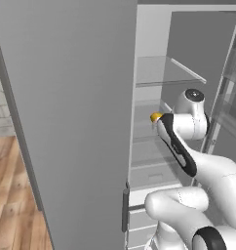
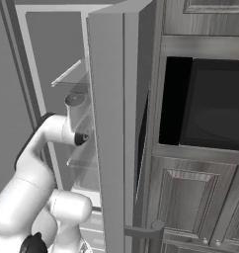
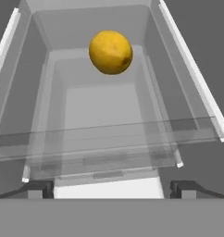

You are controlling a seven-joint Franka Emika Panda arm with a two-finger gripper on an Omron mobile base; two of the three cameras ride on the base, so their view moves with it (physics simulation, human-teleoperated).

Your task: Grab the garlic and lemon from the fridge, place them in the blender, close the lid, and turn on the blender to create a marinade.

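The lemon [image 3: 110, 52] is seen on a glass shelf [image 3: 104, 134] inside the open fridge [image 1: 66, 122], ahead of the released pincer [image 3: 112, 189]; it is judged light, firm, roll-prone, best gripped across its widest middle.

Inside the open fridge [image 1: 154, 29], a yellow lemon [image 3: 110, 52] is sitting on a glass shelf [image 3: 104, 111] toward the back of the white interior, apart from the side walls. In the left base view the lemon [image 1: 155, 117] is peeking out beside the robot arm at mid-height, with another glass shelf [image 1: 164, 73] lying above it and pale drawers [image 1: 151, 173] stacked below
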